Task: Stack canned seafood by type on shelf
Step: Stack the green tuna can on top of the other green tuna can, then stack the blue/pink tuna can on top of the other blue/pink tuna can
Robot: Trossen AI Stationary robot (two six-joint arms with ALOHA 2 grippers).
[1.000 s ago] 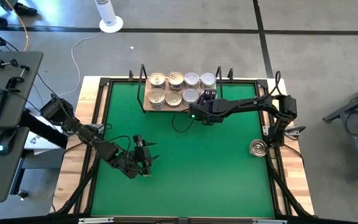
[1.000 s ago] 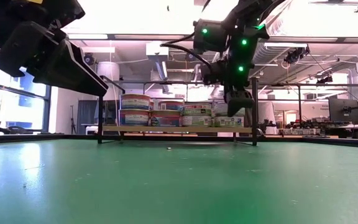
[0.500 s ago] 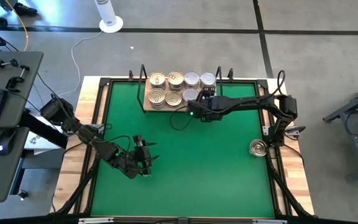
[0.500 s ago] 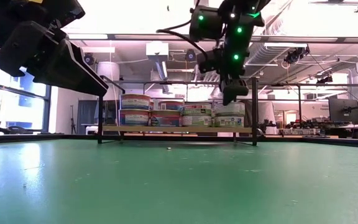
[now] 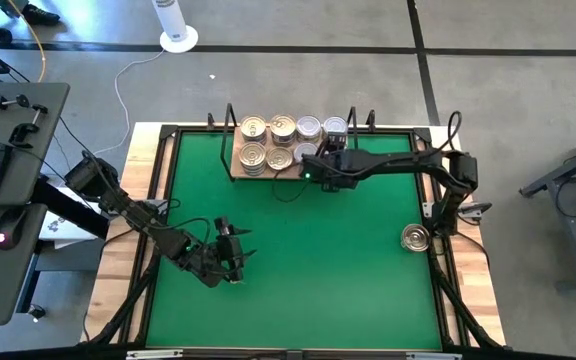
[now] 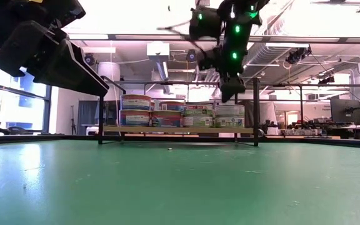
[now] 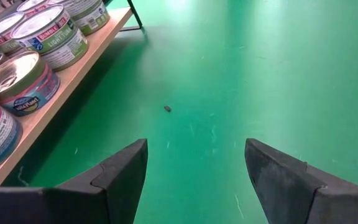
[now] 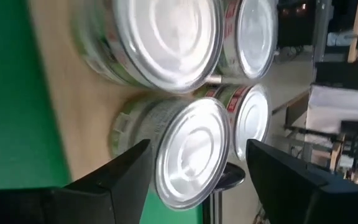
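The shelf (image 5: 236, 174) stands at the mat's far edge, and the canned seafood sits on it in short stacks: gold lids (image 5: 253, 155) on the left, silver lids (image 5: 309, 127) on the right. My right gripper (image 5: 320, 160) hangs open just above the near right stack (image 6: 230, 115), touching nothing. In its wrist view a silver-lidded can (image 8: 191, 152) lies below the gap between the fingers. One more can (image 5: 415, 238) rests at the mat's right edge. My left gripper (image 5: 235, 250) waits open above the mat's near left part, with nothing between its fingers (image 7: 123, 171).
Thin black uprights (image 6: 255, 109) stand at the shelf's ends, the right one close beside my right gripper. A small dark crumb (image 7: 167, 108) lies on the green mat (image 5: 348, 270) in front of the shelf. The mat's middle and near part are bare.
My right gripper has risen from in front of the shelf's near right stack to just above it, drifting slightly toward the table's left. The top can of that stack, partly hidden behind the fingers before, now shows more and stays on the stack.
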